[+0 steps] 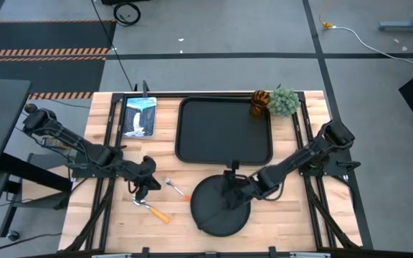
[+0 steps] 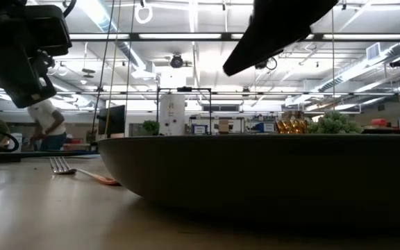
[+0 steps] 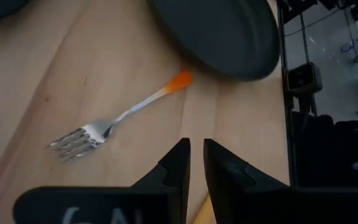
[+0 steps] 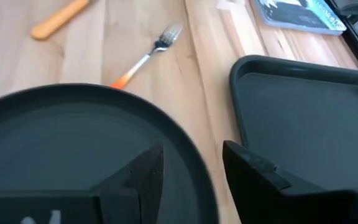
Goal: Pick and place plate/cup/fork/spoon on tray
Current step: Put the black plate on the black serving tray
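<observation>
The round black plate [image 1: 221,206] lies flat on the wooden table near its front edge. It fills the lower right of the low view [image 2: 269,173]. My right gripper [image 1: 231,188] hangs open over the plate's far rim [image 4: 197,168], one finger over the inside and one outside, touching nothing. The fork [image 1: 178,189] lies left of the plate. The spoon [image 1: 153,209] lies nearer the front. My left gripper [image 1: 147,188] hovers just above the spoon, its fingers [image 3: 179,165] drawn almost together, empty. The black tray [image 1: 224,129] sits behind the plate. The amber cup [image 1: 259,102] stands at the tray's far right corner.
A fuzzy green plant [image 1: 284,100] stands right of the cup. A blue-white picture panel [image 1: 139,115] lies left of the tray. Bare wood shows at the front left and front right. People move in the room behind [image 2: 47,125].
</observation>
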Action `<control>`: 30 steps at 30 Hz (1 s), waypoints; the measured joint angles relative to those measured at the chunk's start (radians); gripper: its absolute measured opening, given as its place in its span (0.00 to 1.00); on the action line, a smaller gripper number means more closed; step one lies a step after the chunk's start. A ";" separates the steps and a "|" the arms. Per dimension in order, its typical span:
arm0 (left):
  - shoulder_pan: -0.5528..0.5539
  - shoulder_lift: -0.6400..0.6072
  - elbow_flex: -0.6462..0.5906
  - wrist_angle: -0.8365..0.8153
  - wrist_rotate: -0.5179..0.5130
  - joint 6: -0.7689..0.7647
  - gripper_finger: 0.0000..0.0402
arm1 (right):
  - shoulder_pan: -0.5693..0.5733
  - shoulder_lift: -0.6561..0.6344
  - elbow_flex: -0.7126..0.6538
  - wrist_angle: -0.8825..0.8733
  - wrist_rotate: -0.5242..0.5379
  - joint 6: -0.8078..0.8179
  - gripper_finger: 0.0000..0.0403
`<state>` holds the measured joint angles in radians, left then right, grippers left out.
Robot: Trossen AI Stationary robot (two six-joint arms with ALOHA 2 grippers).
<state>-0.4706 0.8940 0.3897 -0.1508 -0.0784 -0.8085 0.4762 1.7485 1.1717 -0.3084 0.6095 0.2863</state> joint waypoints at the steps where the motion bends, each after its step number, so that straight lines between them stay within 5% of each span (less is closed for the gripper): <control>1: -0.007 0.003 0.000 0.006 0.000 0.000 0.13 | 0.012 0.000 0.000 0.000 0.009 0.007 0.42; 13: -0.017 0.004 0.000 0.028 -0.069 0.008 0.13 | 0.184 0.004 0.001 0.098 0.038 0.093 0.42; 20: -0.017 0.004 0.000 0.027 -0.096 0.009 0.13 | 0.267 0.117 0.011 0.286 0.042 0.093 0.42; 30: -0.017 0.004 0.000 0.025 -0.102 0.010 0.13 | 0.317 0.308 0.308 0.001 0.025 0.106 0.42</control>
<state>-0.4873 0.8978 0.3897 -0.1253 -0.1802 -0.7990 0.7934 2.0566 1.4796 -0.3072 0.6344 0.3923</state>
